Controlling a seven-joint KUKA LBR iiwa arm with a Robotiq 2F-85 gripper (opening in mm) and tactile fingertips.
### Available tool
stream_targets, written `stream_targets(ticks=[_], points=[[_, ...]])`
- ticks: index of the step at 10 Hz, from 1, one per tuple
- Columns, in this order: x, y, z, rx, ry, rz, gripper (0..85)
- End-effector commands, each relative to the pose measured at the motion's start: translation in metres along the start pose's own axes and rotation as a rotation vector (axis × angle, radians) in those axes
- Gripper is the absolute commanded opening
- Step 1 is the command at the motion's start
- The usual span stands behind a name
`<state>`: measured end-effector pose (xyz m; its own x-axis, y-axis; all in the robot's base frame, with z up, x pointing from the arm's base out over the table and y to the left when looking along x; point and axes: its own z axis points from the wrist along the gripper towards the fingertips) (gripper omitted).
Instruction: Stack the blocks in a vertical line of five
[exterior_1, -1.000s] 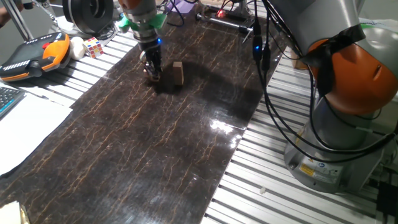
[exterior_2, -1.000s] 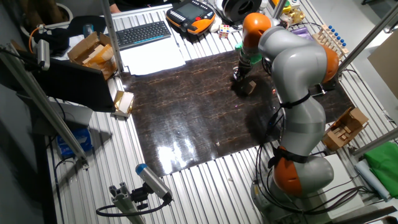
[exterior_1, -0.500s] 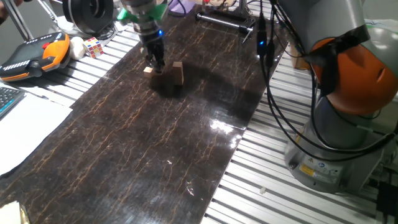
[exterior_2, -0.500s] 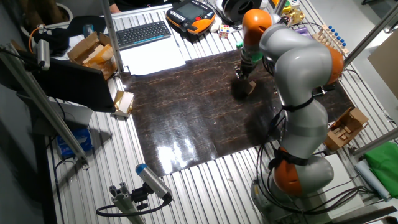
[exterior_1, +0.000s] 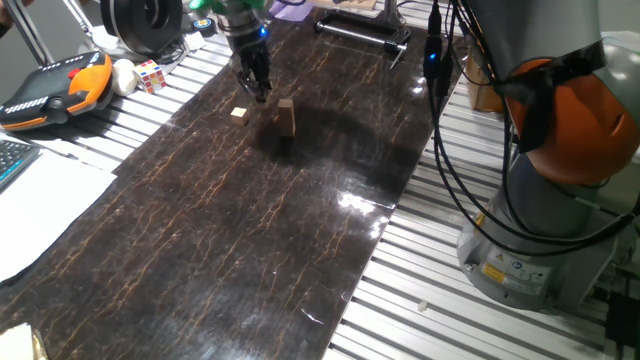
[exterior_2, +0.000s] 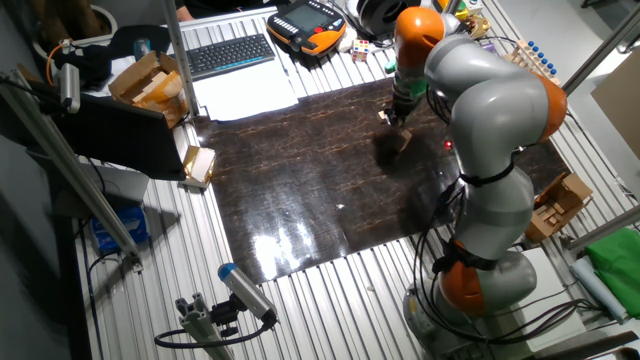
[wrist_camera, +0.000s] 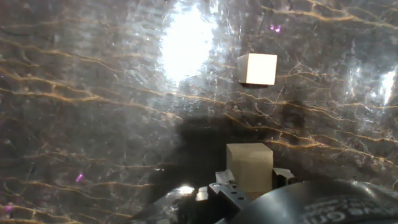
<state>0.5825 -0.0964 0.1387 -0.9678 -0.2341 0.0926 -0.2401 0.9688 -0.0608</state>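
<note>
My gripper (exterior_1: 258, 90) hangs a little above the dark marbled mat (exterior_1: 250, 230), at its far end. In the hand view it (wrist_camera: 249, 182) is shut on a light-tan wooden block (wrist_camera: 249, 160), with a finger on each side. Another single block (exterior_1: 238, 114) lies on the mat just left of and below the gripper; it also shows in the hand view (wrist_camera: 257, 68). A short stack of blocks (exterior_1: 286, 117), about two high, stands to the right of the gripper, apart from it. In the other fixed view the stack (exterior_2: 403, 141) stands just below the gripper (exterior_2: 398, 117).
A Rubik's cube (exterior_1: 150, 75) and an orange teach pendant (exterior_1: 50, 90) lie left of the mat. White paper (exterior_1: 40, 200) is at the left edge. The robot base (exterior_1: 550, 200) and cables (exterior_1: 440, 120) stand on the right. A keyboard (exterior_2: 228, 55) and cardboard boxes (exterior_2: 150, 80) show in the other fixed view.
The gripper has risen from the mat beside the single block and shifted slightly toward the stack. The single block and the stack have stayed in place.
</note>
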Motion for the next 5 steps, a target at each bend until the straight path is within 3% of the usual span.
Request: stream_targets(ticks=[1,5], points=[[0.002,-0.002,-0.001,-0.002,0.002,-0.004,32.0],[0.024,-0.011,-0.009,-0.018,0.029,-0.022,31.0]])
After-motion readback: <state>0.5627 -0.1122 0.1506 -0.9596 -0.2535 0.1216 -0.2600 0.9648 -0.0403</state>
